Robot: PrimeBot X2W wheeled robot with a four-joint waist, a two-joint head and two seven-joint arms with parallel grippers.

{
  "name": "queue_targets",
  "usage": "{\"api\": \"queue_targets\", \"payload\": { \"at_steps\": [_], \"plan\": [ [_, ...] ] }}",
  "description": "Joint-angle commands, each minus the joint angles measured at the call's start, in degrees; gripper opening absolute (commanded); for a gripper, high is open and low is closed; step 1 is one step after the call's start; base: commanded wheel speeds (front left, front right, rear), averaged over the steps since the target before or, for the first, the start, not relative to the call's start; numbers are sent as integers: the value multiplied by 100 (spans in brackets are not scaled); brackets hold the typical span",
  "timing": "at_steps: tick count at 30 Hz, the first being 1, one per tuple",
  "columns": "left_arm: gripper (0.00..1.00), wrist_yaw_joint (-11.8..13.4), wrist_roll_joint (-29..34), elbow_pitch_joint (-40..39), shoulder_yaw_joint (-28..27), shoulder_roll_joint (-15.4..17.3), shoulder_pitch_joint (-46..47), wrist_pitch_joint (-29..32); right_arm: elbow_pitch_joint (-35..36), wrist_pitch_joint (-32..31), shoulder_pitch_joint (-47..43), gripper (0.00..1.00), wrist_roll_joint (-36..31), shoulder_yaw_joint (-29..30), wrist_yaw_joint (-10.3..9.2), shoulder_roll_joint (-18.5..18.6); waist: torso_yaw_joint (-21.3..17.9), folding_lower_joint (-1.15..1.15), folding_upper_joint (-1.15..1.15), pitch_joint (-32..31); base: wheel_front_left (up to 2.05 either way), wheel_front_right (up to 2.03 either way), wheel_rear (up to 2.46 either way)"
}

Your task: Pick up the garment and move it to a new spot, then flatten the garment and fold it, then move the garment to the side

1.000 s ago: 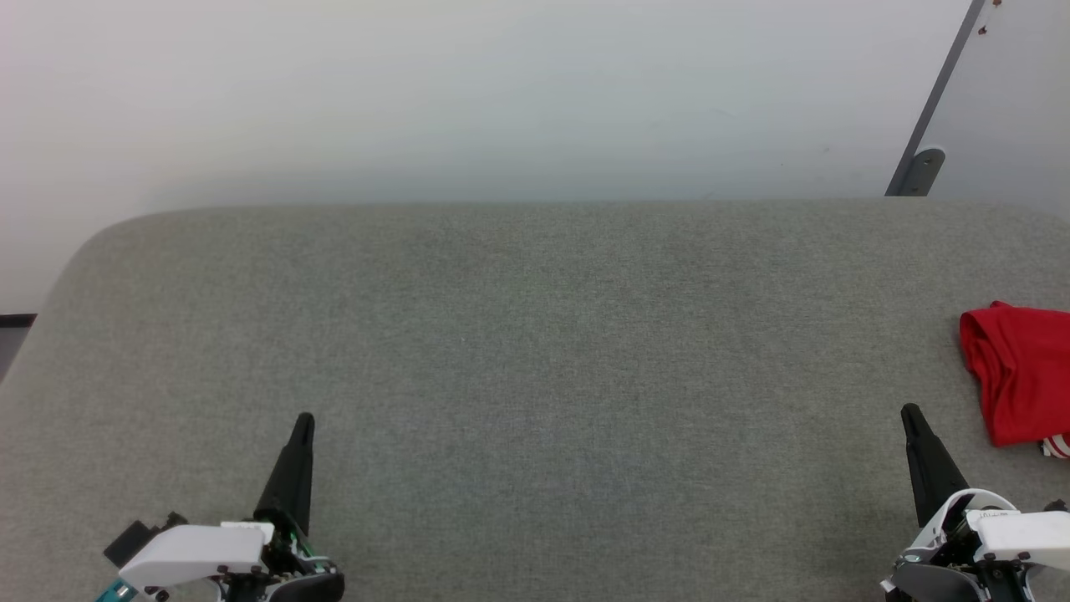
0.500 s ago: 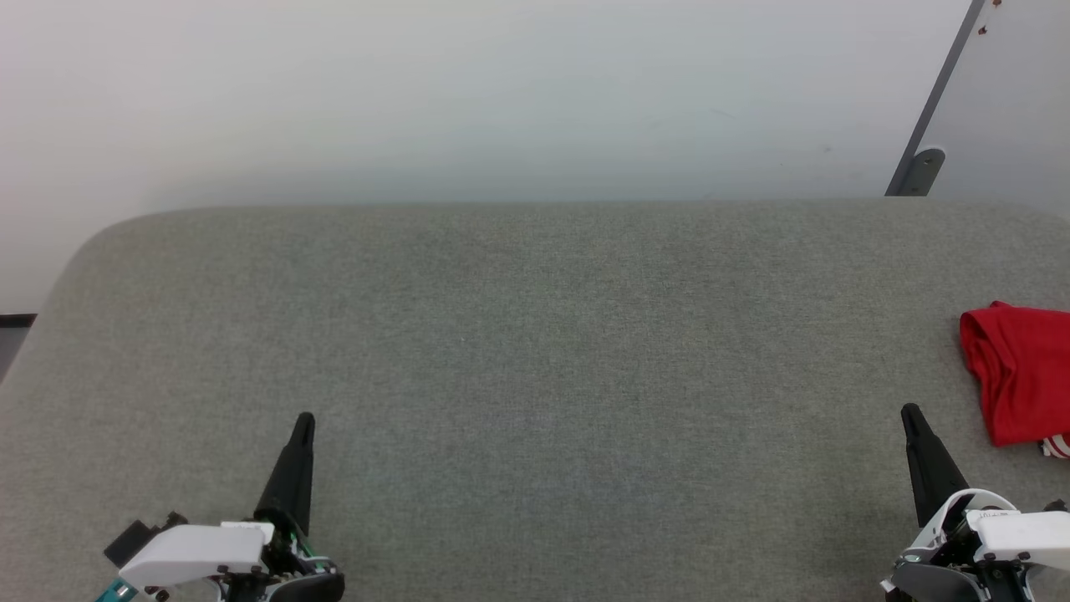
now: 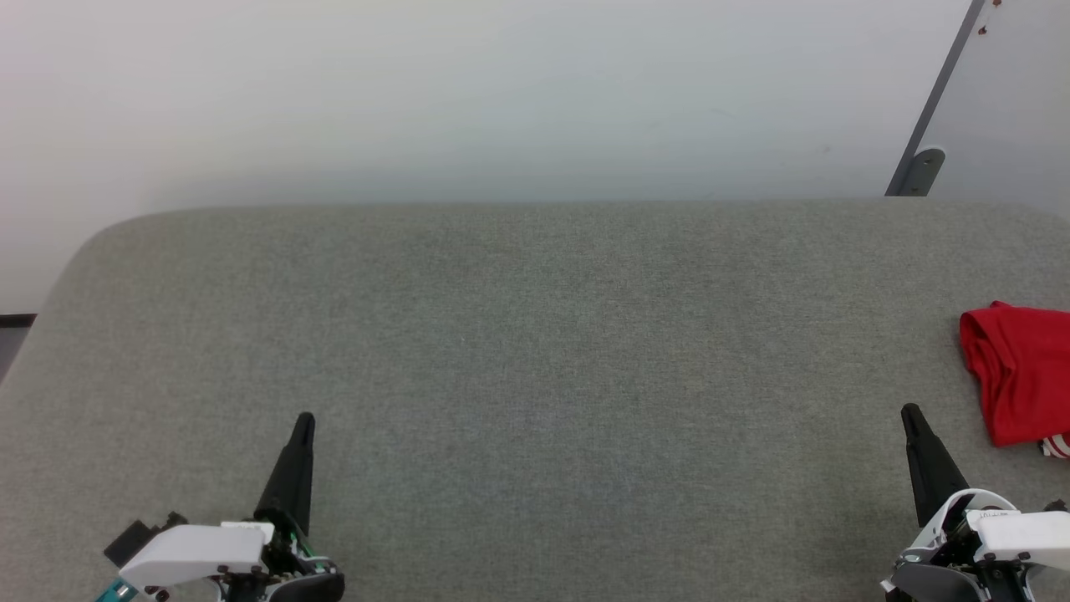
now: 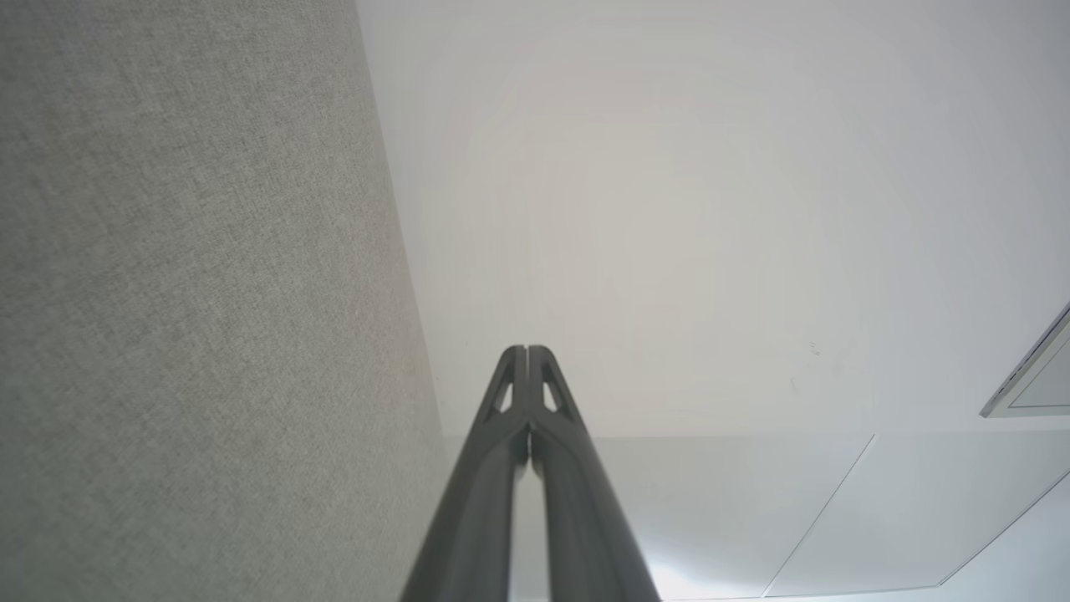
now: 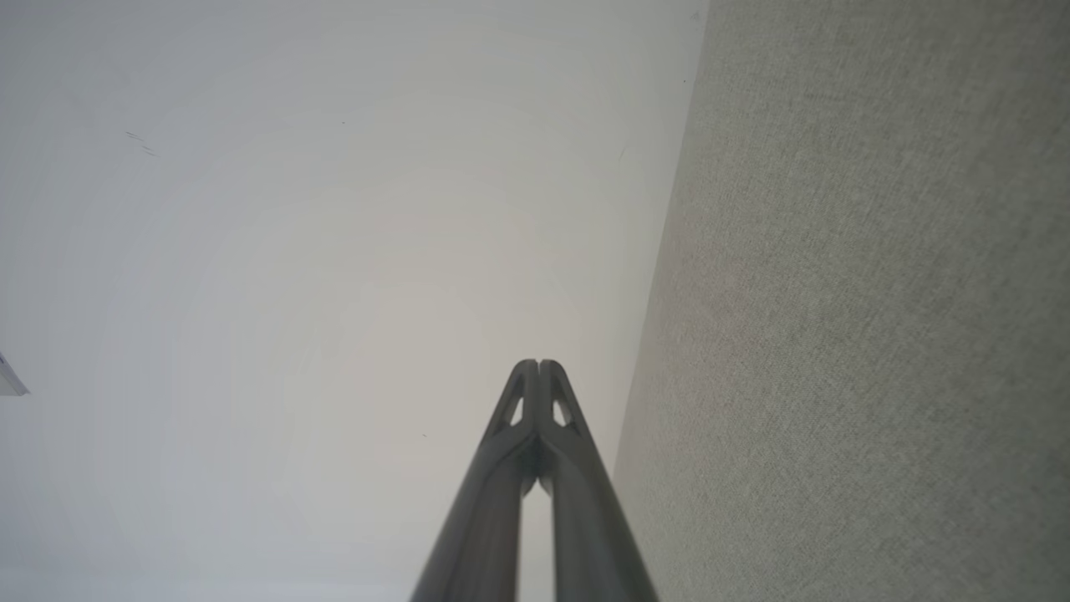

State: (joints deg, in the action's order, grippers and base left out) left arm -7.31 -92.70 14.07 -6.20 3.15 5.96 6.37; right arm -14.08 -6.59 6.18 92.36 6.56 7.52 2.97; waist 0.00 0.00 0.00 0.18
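Two hands: left hand (image 3: 304, 418) and right hand (image 3: 909, 410) show low by the near side of the gray table (image 3: 535, 334), fingers pointing away.
Left grip: fingers pressed together, holding nothing.
Right grip: fingers pressed together, holding nothing.
Where it is: the red garment (image 3: 1020, 376) lies folded on the table at the far right, partly cut off, near the right hand but not touching it.
Behind: a plain white wall (image 3: 501, 100).
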Motion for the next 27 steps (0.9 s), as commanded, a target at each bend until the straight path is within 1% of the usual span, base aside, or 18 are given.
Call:
{"api": "queue_targets", "payload": {
  "at_steps": [1, 27],
  "plan": [
    [0, -32, 17, 7, -20, -14, 60, 11, -3, -14, 19, 0, 4, 5, -7, -24, 0, 0, 0, 0, 0, 0, 0],
    [0, -33, 30, 7, -29, -19, 60, 12, -3, -15, 19, 0, 3, 4, -6, -24, 0, 0, 0, 0, 0, 0, 0]
  ]
}}
